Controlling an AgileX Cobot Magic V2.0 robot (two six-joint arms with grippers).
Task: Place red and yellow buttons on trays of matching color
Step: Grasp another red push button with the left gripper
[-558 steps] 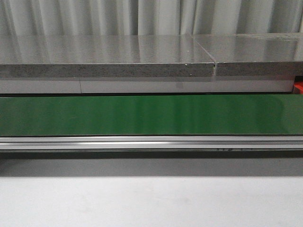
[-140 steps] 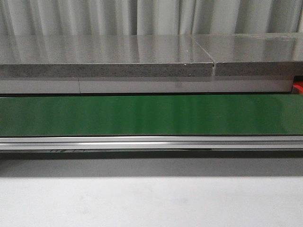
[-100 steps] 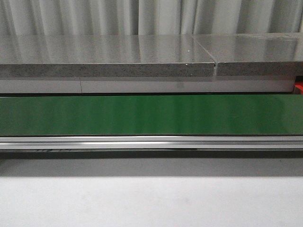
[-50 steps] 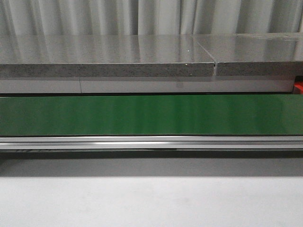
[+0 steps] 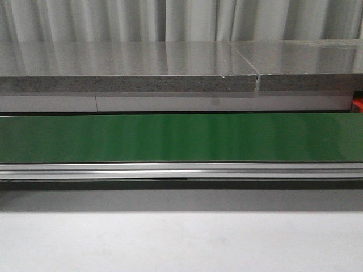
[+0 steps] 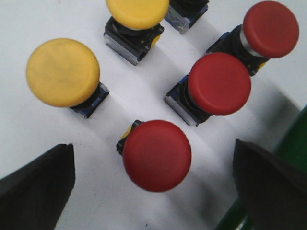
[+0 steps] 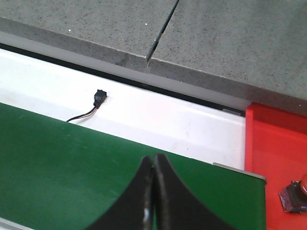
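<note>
Left wrist view: left gripper (image 6: 153,184) spread wide over a red button (image 6: 157,155), empty.
Right gripper (image 7: 154,191) pinched together, idle above the green belt (image 7: 72,163), red tray (image 7: 276,153) beside it. Judged step: pick approach; next, descend straight and close on that nearest cap, clear of neighbouring red buttons (image 6: 219,84).

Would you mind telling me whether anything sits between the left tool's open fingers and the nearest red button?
Nothing visible does. The nearest red button stands upright and alone between the left tool's fingers; the other red buttons and the two yellow buttons stand beyond it.
</note>
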